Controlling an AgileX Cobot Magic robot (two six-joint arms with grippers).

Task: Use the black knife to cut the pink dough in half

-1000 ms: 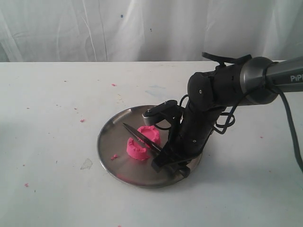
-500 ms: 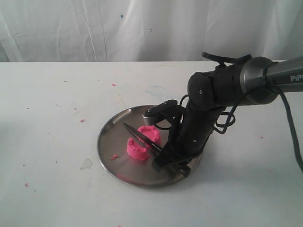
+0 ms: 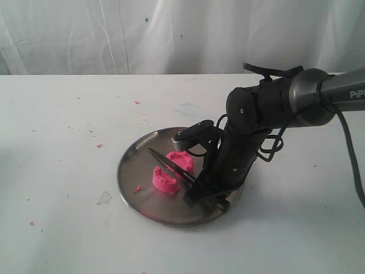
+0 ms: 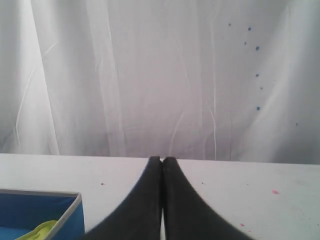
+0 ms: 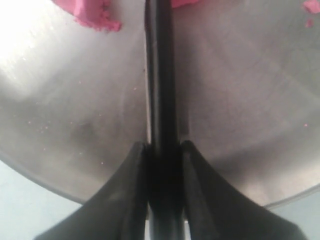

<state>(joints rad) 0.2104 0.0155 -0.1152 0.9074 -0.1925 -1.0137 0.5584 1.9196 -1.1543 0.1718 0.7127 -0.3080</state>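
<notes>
The right gripper (image 3: pixel 195 187) clenches the black knife (image 3: pixel 170 164) by its handle. The blade lies in the gap between two halves of the pink dough (image 3: pixel 165 180), mid-table on the steel plate (image 3: pixel 134 164) — seemingly to keep them parted. The left gripper (image 4: pixel 161 160) is pressed closed and empty — still moving, clear of the work.

dough (image 3: pixel 164 180): bright pink | knife (image 3: pixel 165 161): all black | plate (image 3: pixel 134 165): silver-grey | table (image 3: pixel 57 200): white, pink-speckled | box (image 4: pixel 30 212): blue

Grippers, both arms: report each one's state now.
Left gripper: shut, nothing held.
Right gripper: shut on the slim black pointed knife, by its handle.
</notes>
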